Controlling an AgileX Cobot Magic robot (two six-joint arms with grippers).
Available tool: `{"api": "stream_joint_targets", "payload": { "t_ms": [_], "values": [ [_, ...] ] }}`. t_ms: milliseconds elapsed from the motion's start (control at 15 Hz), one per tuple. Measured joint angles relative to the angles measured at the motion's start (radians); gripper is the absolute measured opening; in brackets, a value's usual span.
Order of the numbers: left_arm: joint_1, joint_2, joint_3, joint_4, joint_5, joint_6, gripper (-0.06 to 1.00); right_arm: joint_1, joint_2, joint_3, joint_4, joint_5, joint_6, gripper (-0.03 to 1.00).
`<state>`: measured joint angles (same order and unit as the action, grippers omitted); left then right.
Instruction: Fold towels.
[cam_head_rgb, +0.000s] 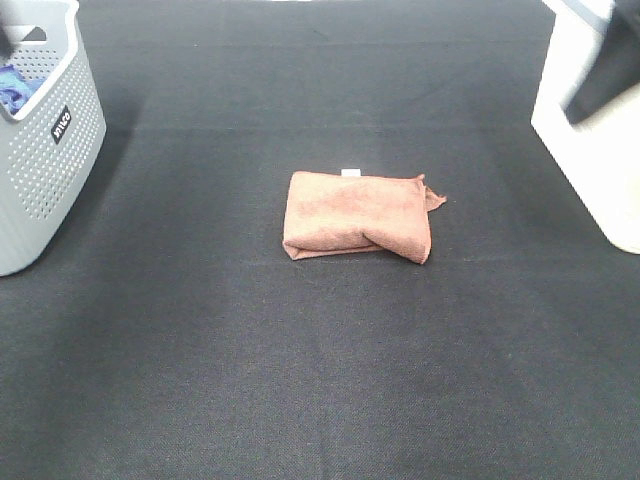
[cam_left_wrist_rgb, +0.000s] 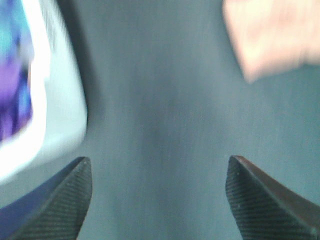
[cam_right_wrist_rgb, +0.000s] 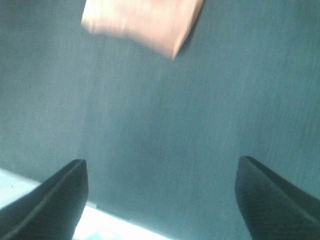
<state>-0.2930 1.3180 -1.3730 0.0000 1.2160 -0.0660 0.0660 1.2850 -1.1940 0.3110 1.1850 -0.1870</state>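
The terracotta towel (cam_head_rgb: 357, 216) lies folded into a small rectangle in the middle of the dark table, a white tag (cam_head_rgb: 350, 172) at its far edge. It shows blurred in the left wrist view (cam_left_wrist_rgb: 270, 40) and in the right wrist view (cam_right_wrist_rgb: 142, 22). My left gripper (cam_left_wrist_rgb: 157, 200) is open and empty, well away from the towel, near the grey basket. My right gripper (cam_right_wrist_rgb: 160, 200) is open and empty, away from the towel, by the white container. Only dark parts of both arms show in the high view.
A grey perforated basket (cam_head_rgb: 50, 160) with a blue cloth (cam_head_rgb: 15, 90) inside stands at the far left. A white container (cam_head_rgb: 590, 130) stands at the far right. The table is covered in dark cloth (cam_head_rgb: 300, 380).
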Motion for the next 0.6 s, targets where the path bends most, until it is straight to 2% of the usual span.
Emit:
{"api": "stream_joint_targets", "payload": {
  "t_ms": [67, 133, 333, 600],
  "values": [
    [0.000, -0.067, 0.075, 0.000, 0.000, -0.002, 0.71, 0.000, -0.080, 0.080, 0.000, -0.020, 0.001, 0.76],
    [0.000, -0.193, 0.216, 0.000, 0.000, -0.016, 0.71, 0.000, -0.185, 0.193, -0.002, -0.042, 0.001, 0.76],
    [0.000, -0.454, 0.470, 0.000, -0.005, -0.018, 0.71, 0.000, -0.399, 0.404, -0.060, -0.059, -0.003, 0.76],
    [0.000, -0.825, 0.718, 0.000, -0.046, 0.005, 0.71, 0.000, -0.674, 0.606, -0.110, -0.059, -0.003, 0.76]
  ]
}}
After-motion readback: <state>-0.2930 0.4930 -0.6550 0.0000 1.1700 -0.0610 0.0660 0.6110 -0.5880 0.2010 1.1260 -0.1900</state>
